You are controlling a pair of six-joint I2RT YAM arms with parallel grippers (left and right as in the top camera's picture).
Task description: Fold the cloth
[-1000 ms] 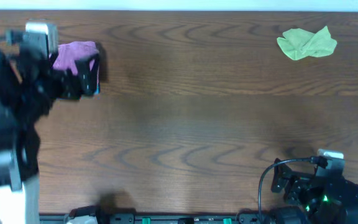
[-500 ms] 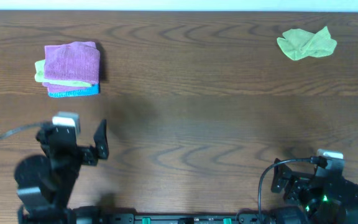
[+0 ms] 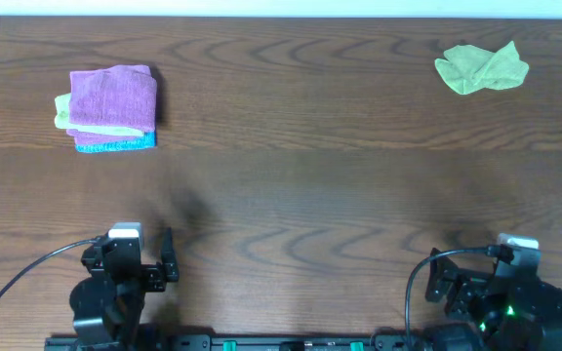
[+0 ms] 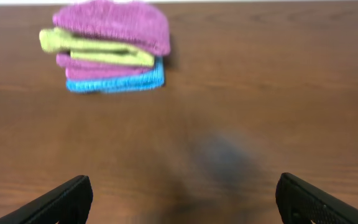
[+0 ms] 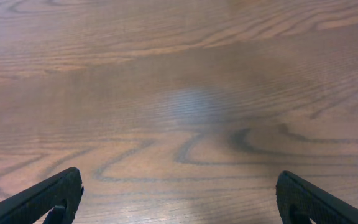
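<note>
At the far right of the brown wooden table (image 3: 310, 185), the crumpled light-green cloth (image 3: 481, 68) lies well apart from the stack of folded purple, green and blue cloths (image 3: 111, 107), while the left gripper (image 4: 183, 186) and the right gripper (image 5: 179, 183) have their fingers spread wide, holding nothing.

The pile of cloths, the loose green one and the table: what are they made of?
The pile of cloths looks like terry or microfibre: fuzzy, matte, thick rounded folds. The loose green cloth seems similar, limp and crumpled, but too small to be sure. The table looks like dark wood or wood-look laminate: grain lines, faint sheen.
</note>
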